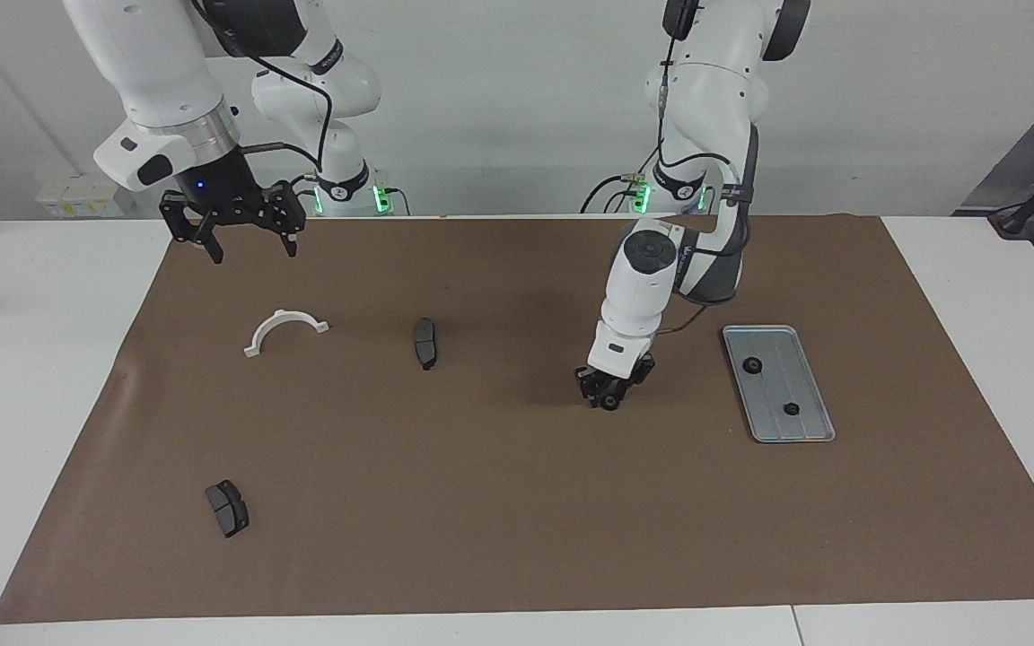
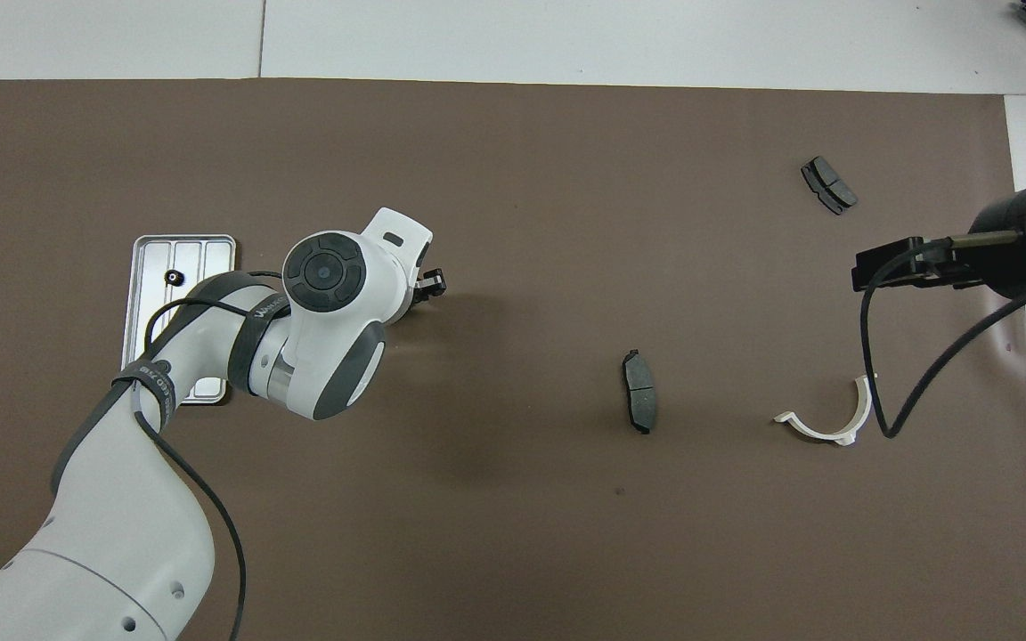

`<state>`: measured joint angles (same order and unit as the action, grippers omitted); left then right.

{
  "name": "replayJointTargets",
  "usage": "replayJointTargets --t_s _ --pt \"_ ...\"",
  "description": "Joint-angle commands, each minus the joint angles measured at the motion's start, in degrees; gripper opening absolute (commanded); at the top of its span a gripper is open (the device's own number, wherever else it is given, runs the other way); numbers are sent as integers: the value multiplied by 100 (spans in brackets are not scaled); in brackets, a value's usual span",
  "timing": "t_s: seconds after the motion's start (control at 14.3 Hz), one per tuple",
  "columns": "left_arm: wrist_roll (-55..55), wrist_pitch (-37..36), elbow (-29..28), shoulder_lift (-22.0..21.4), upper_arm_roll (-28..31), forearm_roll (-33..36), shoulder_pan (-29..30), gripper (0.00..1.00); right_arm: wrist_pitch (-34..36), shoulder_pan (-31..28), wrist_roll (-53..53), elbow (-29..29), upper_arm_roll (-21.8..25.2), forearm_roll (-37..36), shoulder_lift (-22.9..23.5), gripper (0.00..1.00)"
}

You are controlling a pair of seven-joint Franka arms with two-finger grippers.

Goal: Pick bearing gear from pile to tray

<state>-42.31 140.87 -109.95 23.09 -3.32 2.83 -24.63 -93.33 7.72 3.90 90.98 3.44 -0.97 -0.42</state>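
Observation:
My left gripper [image 1: 605, 397] is low over the brown mat, between the tray and the pile, and is closing on a small black bearing gear [image 1: 610, 404]. In the overhead view the left gripper [image 2: 431, 282] shows just past the arm's wrist. The silver ridged tray [image 1: 773, 388] lies toward the left arm's end and holds two black gears [image 1: 752, 365] [image 1: 791, 409]; in the overhead view the arm partly covers the tray [image 2: 210, 258]. My right gripper [image 1: 249, 240] waits open and empty, raised over the mat's edge near the robots.
The pile's parts lie scattered: a white half-ring bracket [image 1: 285, 328] toward the right arm's end, a dark brake pad [image 1: 425, 343] mid-mat, and another brake pad [image 1: 227, 508] farther from the robots. The brown mat [image 1: 517, 502] covers the white table.

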Motion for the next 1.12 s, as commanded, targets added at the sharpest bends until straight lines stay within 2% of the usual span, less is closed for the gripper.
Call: replayJointTargets --t_s 0.0,0.14,0.42,0.56,0.77,1.05 --pt "-137 160 -97 -24 86 122 -86 36 148 -122 339 -72 -45 -71 6 100" --pt "-119 143 -88 -24 86 130 -77 0 113 -245 348 -2 -45 -27 -20 100" --pt "-49 -593 315 -111 103 174 19 0 43 -236 331 104 -54 -18 -55 100" --pt "125 -928 308 -557 86 174 352 0 52 -245 401 121 -54 26 -73 100" --pt "1187 -1631 272 -1104 59 17 1107 0 34 -306 401 183 -45 263 -82 100" --pt "3057 -1844 62 -1359 68 -353 2179 0 -106 -333 348 8 -54 281 94 100"
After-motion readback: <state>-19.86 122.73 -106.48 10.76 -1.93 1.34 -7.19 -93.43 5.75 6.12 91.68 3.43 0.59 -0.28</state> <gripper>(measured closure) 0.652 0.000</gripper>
